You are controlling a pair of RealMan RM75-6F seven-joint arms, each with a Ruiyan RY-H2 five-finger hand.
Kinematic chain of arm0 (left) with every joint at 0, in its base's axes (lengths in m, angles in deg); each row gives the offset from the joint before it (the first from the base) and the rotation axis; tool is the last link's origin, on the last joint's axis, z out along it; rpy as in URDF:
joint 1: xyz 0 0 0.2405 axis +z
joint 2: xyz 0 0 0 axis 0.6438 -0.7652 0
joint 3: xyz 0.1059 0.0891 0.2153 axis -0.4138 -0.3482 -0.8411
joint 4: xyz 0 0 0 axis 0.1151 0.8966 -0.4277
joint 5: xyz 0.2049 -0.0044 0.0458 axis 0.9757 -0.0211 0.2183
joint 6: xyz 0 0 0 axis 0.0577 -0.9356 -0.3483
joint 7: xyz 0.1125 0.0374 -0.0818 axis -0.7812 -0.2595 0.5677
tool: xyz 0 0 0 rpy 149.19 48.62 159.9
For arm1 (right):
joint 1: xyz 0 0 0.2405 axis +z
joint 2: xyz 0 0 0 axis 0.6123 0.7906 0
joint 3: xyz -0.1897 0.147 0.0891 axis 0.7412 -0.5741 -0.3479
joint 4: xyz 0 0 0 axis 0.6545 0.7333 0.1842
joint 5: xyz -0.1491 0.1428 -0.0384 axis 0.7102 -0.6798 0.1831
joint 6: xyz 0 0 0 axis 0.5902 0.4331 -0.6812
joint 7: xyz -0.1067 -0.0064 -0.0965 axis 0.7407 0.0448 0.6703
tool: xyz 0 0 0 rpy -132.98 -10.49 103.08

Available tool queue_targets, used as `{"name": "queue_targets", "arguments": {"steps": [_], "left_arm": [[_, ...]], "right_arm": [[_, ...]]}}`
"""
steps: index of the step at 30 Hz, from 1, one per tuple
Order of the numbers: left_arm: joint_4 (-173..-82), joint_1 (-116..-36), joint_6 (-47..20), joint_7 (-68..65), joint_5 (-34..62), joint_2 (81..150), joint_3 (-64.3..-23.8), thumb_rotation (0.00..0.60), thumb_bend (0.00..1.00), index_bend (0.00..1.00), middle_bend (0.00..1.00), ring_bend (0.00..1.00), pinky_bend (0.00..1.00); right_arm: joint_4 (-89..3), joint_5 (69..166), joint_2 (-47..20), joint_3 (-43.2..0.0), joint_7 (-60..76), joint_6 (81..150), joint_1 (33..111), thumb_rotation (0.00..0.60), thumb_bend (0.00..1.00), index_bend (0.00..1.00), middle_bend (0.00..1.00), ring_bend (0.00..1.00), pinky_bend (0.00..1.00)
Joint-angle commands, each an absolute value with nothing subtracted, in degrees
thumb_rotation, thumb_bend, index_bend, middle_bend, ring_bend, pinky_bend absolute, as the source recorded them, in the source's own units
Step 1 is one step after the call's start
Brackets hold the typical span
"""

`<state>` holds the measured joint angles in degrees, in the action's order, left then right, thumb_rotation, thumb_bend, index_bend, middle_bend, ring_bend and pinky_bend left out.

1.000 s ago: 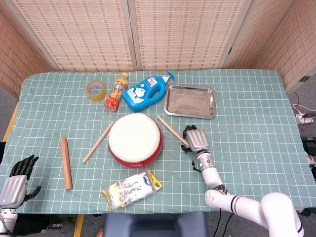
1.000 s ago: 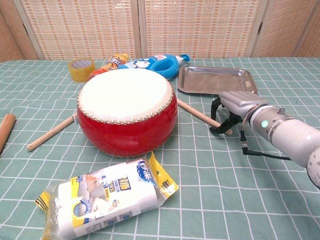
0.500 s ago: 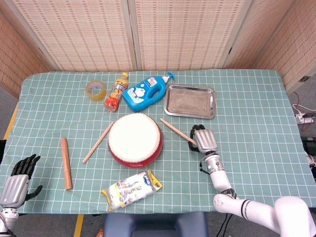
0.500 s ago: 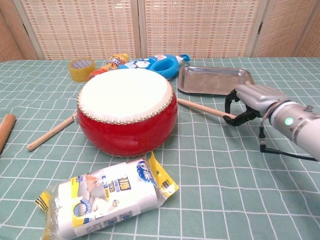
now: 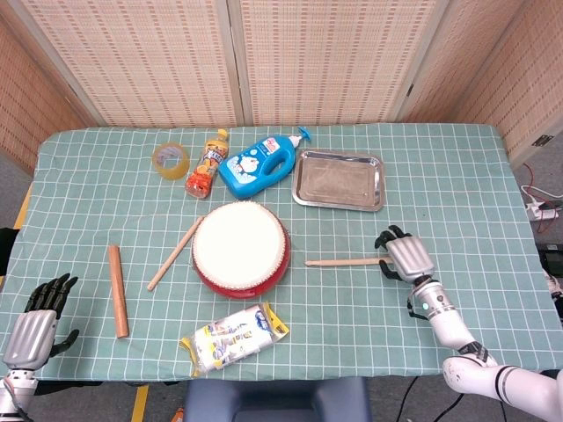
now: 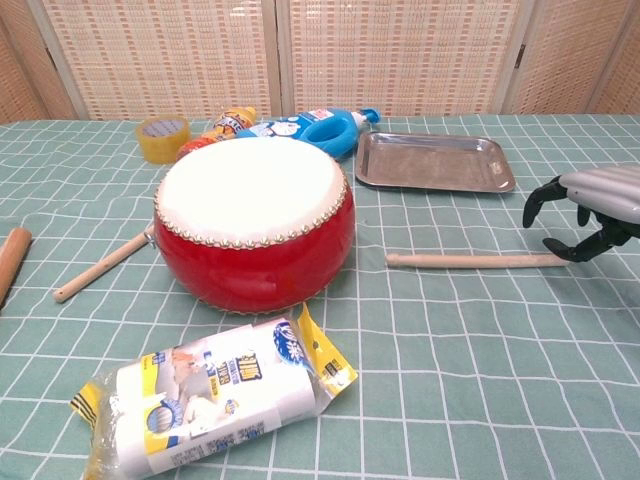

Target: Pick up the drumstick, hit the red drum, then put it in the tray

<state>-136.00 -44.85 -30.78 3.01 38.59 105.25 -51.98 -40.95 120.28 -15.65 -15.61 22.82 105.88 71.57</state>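
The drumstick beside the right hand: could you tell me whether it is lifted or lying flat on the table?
Lying flat. The drumstick rests along the tablecloth, and the right hand sits at its end with fingers apart.

A staged test room rather than a home: a table (image 5: 457,167) under green checked cloth, woven reed screens (image 5: 325,57) behind, and cables with a power strip (image 5: 538,209) on the floor

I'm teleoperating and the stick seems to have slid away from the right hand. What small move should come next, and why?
Probably move the right hand slightly toward the drum and close the fingers around the drumstick. The stick lies flat on the cloth with its near end at the hand's curled fingers, apparently not gripped, so it cannot be lifted yet.
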Motion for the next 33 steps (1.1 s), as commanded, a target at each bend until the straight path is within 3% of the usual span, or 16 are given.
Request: {"name": "queue_targets", "arguments": {"steps": [1, 14, 28, 33], "left_arm": [[-136.42, -44.82, -30.78, 2.57, 38.45, 105.02, -51.98, 0.6, 0.23, 0.0, 0.0, 0.0, 0.0], [-135.9, -44.08, -30.94, 3.84, 37.64, 104.55, -52.16, 0.6, 0.23, 0.0, 0.0, 0.0, 0.0], [-134.38, -43.8, -30.75, 5.3, 37.62, 105.11, -52.38, 0.6, 0.23, 0.0, 0.0, 0.0, 0.0], [-133.81, -43.73, -30.68, 5.8, 37.61, 105.32, -52.41, 0.6, 0.23, 0.0, 0.0, 0.0, 0.0]], "right_arm": [[-41.25, 118.38, -16.04, -17.18, 22.13, 103.6, 72.18, 0.515, 0.4, 0.26, 0.25, 0.09, 0.35], [-43.62, 126.8, -21.41, -16.11, 23.33, 103.78, 75.44, 0.515, 0.4, 0.35, 0.25, 0.09, 0.35], [-39.62, 127.07, -26.22, -15.17, 28.05, 103.8, 75.76, 0.514, 0.4, 0.4, 0.25, 0.09, 0.35], [-37.7, 127.22, -27.82, -15.76, 27.35, 105.03, 75.32, 0.514, 0.4, 0.49, 0.25, 0.11, 0.36]]}}
